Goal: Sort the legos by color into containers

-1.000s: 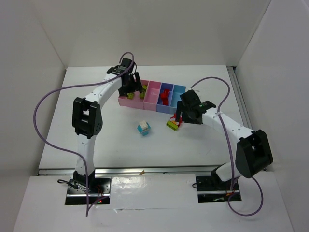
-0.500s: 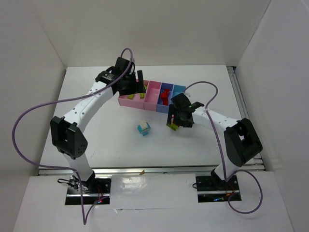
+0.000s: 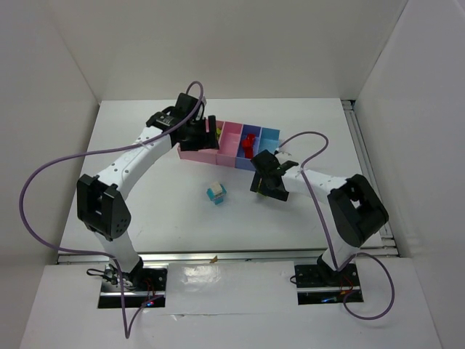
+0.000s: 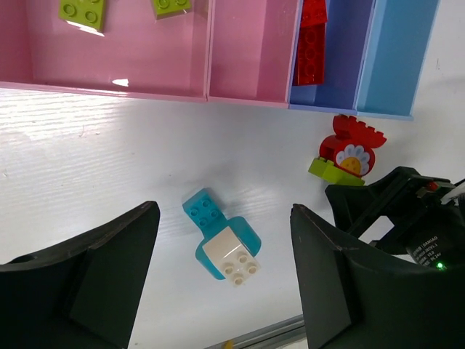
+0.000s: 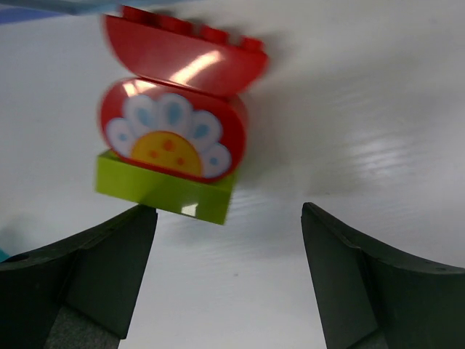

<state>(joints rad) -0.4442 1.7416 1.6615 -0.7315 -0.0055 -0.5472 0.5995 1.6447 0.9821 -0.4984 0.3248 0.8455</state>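
Bricks are partly sorted: two lime green bricks (image 4: 82, 12) lie in the first pink bin (image 4: 131, 69) at the left end of the row of bins (image 3: 197, 154), and red bricks (image 4: 311, 43) lie in the periwinkle bin (image 4: 341, 80). On the white surface (image 3: 145, 145), just in front of the light blue bin (image 4: 396, 58), stands a red and lime clump (image 5: 174, 138) with a flower picture on it. The right pincer (image 5: 227, 211) is open with the clump just ahead of its fingers, not touching them. A cyan and white clump (image 4: 221, 243) lies on the surface, apart from the bins. The left pincer (image 4: 223, 212) is open and holds nothing; it hangs above the front edge of the bins, and in its own camera the cyan and white clump shows below, between its fingers.
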